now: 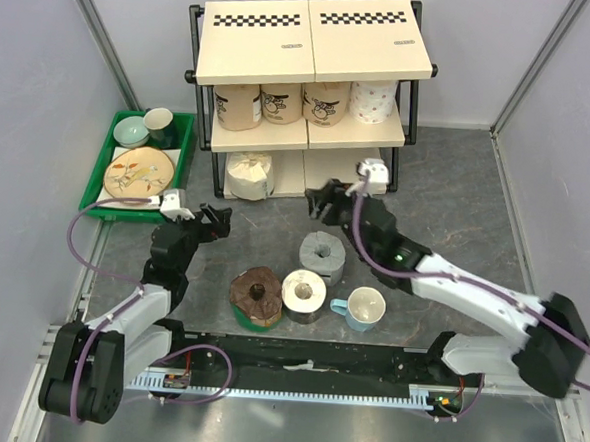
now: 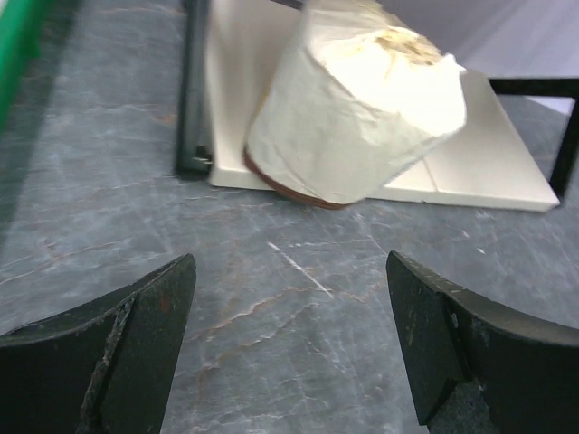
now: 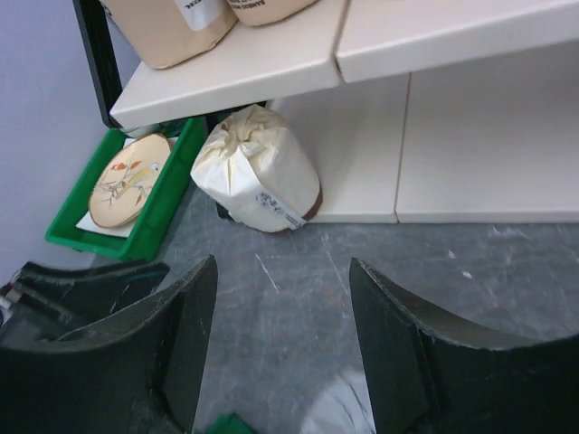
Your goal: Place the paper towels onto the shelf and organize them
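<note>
The shelf stands at the back. Its middle tier holds three tan paper towels and a white patterned one. A white wrapped roll sits tilted at the front edge of the bottom board; the wrist views show it too. On the table stand a grey roll, a dark brown roll and a cream roll. My left gripper is open and empty, just short of the wrapped roll. My right gripper is open and empty above the grey roll.
A green tray of dishes lies left of the shelf, also in the right wrist view. A white mug with a light-blue handle stands right of the cream roll. The shelf's black frame post is left of the wrapped roll.
</note>
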Tool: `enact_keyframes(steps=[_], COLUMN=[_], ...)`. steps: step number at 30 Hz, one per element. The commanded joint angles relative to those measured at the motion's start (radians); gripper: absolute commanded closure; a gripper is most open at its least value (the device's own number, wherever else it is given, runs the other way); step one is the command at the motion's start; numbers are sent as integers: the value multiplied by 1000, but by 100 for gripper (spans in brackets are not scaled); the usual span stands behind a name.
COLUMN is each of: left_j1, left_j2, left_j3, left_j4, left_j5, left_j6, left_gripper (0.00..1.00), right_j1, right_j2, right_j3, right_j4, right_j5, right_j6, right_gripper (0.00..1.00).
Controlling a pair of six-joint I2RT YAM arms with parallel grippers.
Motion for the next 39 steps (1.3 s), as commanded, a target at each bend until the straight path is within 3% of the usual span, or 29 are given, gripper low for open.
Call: enact_keyframes(steps=[1, 4, 8, 17, 31, 39], left_j1=[-9, -33, -160, -357, -388, -391], left_j2=[21, 43, 115, 259, 405, 502], left_j3=[86, 106, 168, 287, 383, 446], left_j4=[20, 29, 11, -55, -61, -45], left_j5=[112, 112, 39, -196, -406, -454], left_j6=[-1, -18, 35, 112, 134, 152], left_gripper=[8, 8, 9, 9, 11, 11], right_j1=[25, 31, 34, 36, 36, 36], right_j2=[-264, -431, -587, -692, -734, -737], right_j3=[-153, -228, -242, -251, -271, -282], right_j4=[-131, -241, -396, -490, -517, -511], right_j5=[49, 63, 74, 100, 117, 127], right_j6=[124, 173, 181, 198, 213, 210], right_gripper=[32, 32, 33, 33, 32, 32])
